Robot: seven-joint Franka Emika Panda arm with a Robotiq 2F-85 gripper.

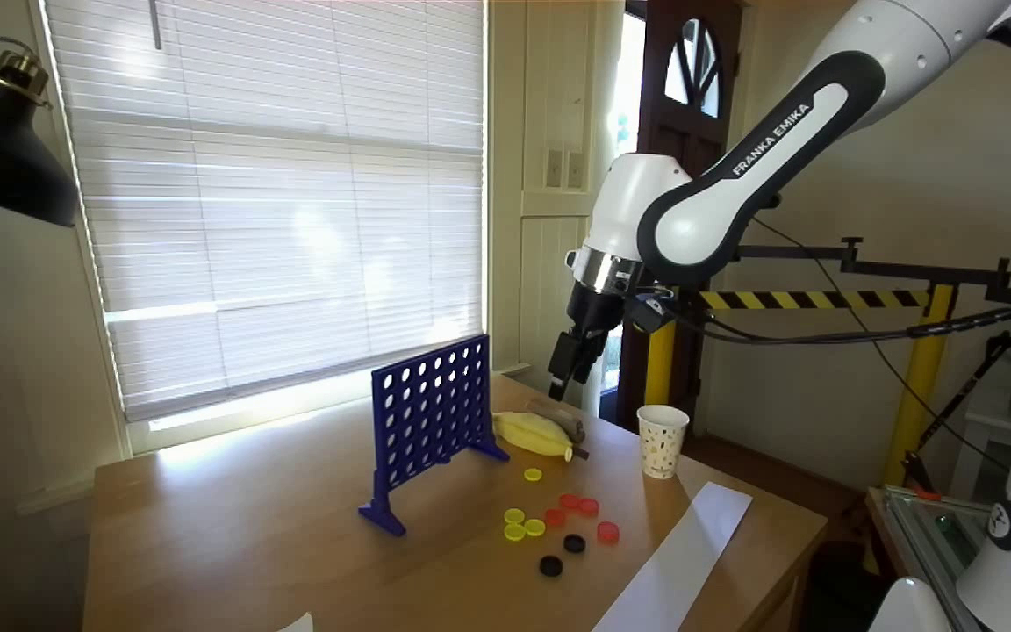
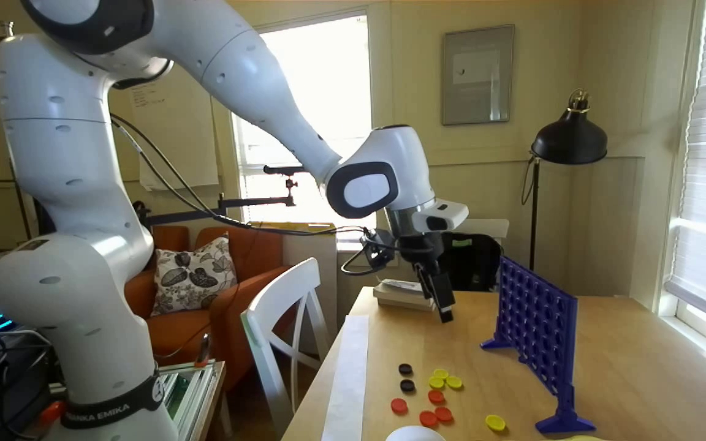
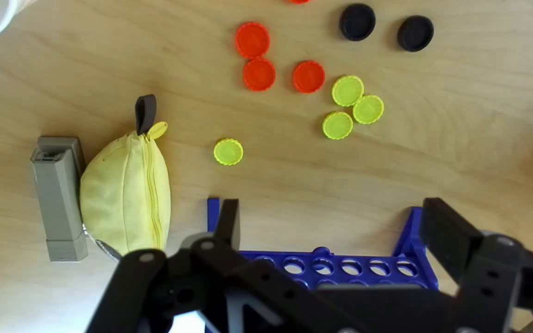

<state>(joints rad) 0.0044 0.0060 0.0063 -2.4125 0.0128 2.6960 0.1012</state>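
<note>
- Nearest the lens, black Robotiq gripper (image 3: 331,206), with fingers spread wide apart and nothing clamped between.
- Beneath and between the fingers in the wrist view, partly covered by them: navy Connect Four grid (image 3: 364,260), upright on two feet and apart from the gripper in both exterior views.
- Out ahead of the fingertips, flat on the wooden table (image 3: 479,152): four yellow discs (image 3: 347,90), four red discs (image 3: 309,76), two black discs (image 3: 357,22).
- To the gripper's side, on the wrist view's left: yellow banana-shaped zip pouch (image 3: 125,194), just beside grey stapler-like block (image 3: 60,199); farther out, paper cup (image 1: 662,443).
- Seems at a positioning step, with no grasp made.
- Before any contact, likely calls for alignment over one single item, then descent; for a disc, calls for a shift outward, clear of the grid, and a narrower spread.
</note>
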